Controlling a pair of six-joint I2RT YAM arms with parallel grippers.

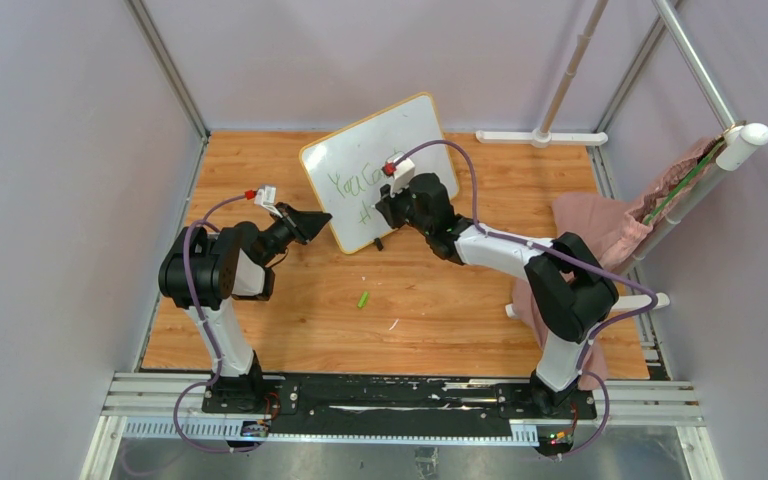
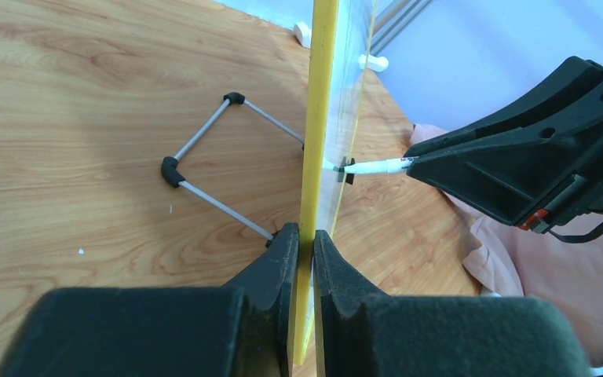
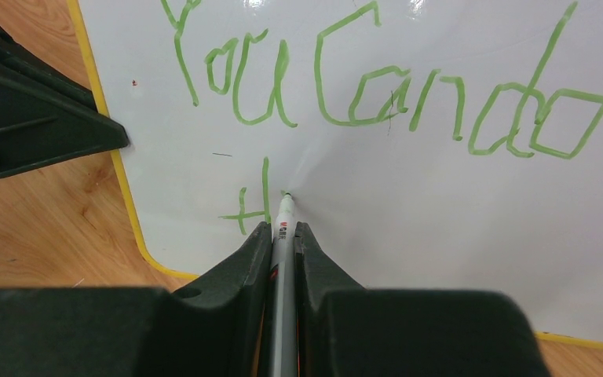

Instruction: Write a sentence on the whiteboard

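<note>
Clamping a marker (image 3: 285,214), the right gripper (image 3: 283,229) touches its tip to the whiteboard (image 3: 440,236), seven o'clock of the sentence (image 3: 319,78); left gripper (image 2: 305,236) clamps the rim.

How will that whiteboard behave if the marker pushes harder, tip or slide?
It would probably tip backward easily: the whiteboard leans well back on a thin wire stand, so the left jaws clamped on its yellow edge likely steady it. Its glossy face looks slippery, and the panel seems thin and light.
</note>
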